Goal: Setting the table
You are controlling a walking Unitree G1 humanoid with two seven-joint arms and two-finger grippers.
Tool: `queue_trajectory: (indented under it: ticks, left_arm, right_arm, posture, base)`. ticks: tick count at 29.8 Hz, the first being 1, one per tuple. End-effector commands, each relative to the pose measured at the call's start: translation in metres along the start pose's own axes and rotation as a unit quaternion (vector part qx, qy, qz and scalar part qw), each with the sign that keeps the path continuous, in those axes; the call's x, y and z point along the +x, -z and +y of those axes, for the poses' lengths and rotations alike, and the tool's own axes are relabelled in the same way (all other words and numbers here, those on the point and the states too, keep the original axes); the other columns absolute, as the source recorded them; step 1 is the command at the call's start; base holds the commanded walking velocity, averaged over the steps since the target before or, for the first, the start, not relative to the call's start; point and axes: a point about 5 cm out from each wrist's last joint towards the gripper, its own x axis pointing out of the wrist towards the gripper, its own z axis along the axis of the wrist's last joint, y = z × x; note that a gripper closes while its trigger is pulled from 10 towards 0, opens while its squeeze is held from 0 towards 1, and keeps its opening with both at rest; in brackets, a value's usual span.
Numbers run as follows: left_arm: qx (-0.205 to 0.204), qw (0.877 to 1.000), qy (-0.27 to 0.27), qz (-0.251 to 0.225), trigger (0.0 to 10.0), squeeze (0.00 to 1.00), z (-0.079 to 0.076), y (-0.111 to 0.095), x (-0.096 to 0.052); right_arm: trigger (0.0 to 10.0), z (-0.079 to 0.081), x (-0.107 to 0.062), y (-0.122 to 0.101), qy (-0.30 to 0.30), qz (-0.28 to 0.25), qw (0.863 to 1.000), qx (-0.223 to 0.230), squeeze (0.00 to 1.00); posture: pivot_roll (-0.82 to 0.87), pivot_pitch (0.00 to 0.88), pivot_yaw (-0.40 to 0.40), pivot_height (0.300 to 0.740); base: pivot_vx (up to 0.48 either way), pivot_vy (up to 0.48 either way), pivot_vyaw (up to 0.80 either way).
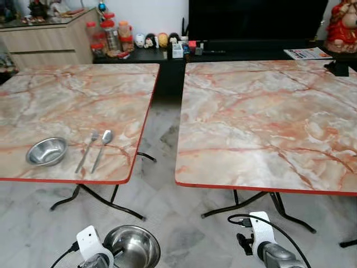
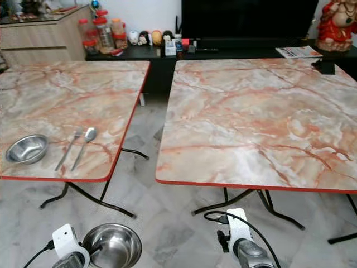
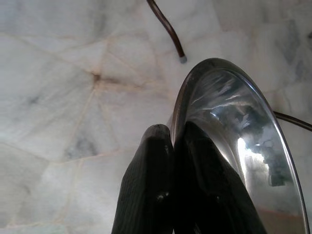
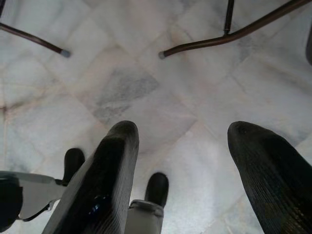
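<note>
I hold a steel bowl (image 1: 133, 246) low over the floor, in front of the left table (image 1: 67, 100). My left gripper (image 3: 171, 134) is shut on this bowl's rim (image 3: 195, 78), one finger on each side of it. A second steel bowl (image 1: 47, 151) sits on the left table near its front edge. Just to its right lie a fork (image 1: 87, 151) and a spoon (image 1: 102, 146), side by side. The right table (image 1: 268, 123) is bare marble but for a small black object at its far right corner. My right gripper (image 4: 183, 139) hangs open above the floor tiles, with nothing between its fingers.
A gap of tiled floor (image 1: 162, 139) runs between the two tables, with bent metal legs (image 1: 95, 198) under each. Behind them stand a black TV bench (image 1: 167, 56) with jars and figurines, a wooden cabinet (image 1: 44, 39), and a red statue (image 1: 341, 25) at the far right.
</note>
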Motion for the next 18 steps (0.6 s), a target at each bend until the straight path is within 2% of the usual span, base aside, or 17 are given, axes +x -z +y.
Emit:
queue_trajectory:
  ticks: [1, 18]
  left_arm:
    - [0.006, 1.0, 0.0, 0.002, 10.0, 0.0, 0.0001, -0.0012, 0.0004]
    - [0.009, 1.0, 0.003, 0.0, 10.0, 0.0, 0.0002, -0.0012, 0.0002]
  right_arm:
    - [10.0, -0.0007, 0.0001, -0.0022, 0.001, -0.001, 1.0, -0.003, 0.0]
    - [10.0, -0.0014, 0.0, -0.0021, 0.007, -0.002, 1.0, 0.004, 0.0]
  posture:
    - [-0.04, 0.0, 0.041, 0.74]
    - [-0.04, 0.0, 0.041, 0.74]
  base:
    - [0.0, -0.307, 0.0]
    - [0.0, -0.325, 0.0]
